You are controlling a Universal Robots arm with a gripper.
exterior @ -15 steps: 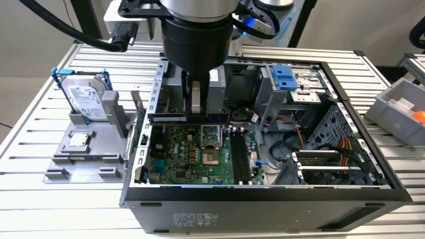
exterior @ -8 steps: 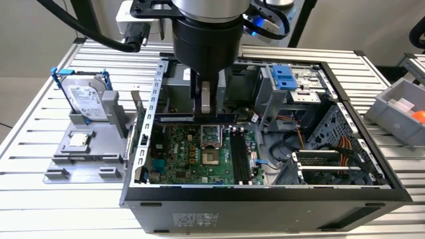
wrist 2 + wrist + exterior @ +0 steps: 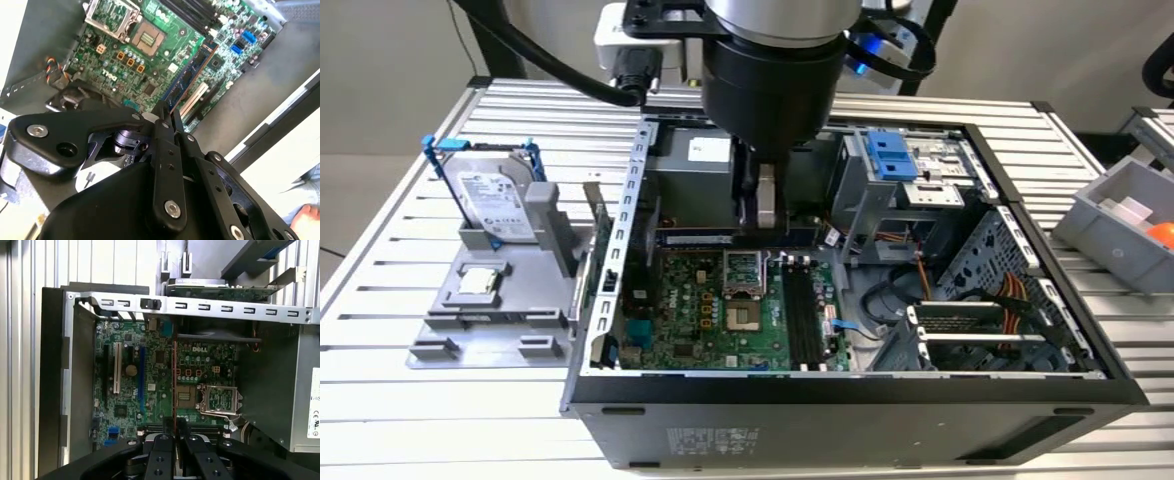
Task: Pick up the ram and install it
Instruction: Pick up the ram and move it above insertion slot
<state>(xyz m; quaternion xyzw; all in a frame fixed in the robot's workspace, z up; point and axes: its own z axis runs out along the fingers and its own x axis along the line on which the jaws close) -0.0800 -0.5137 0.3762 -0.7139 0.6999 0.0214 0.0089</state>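
Gripping the ram point(image 3: 192, 74), end effector point(image 3: 167, 112); second wrist view shows its blue face.

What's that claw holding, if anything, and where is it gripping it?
The gripper holds the ram, a thin blue stick. It is clamped near the middle of its length, and the rest sticks out over the motherboard.
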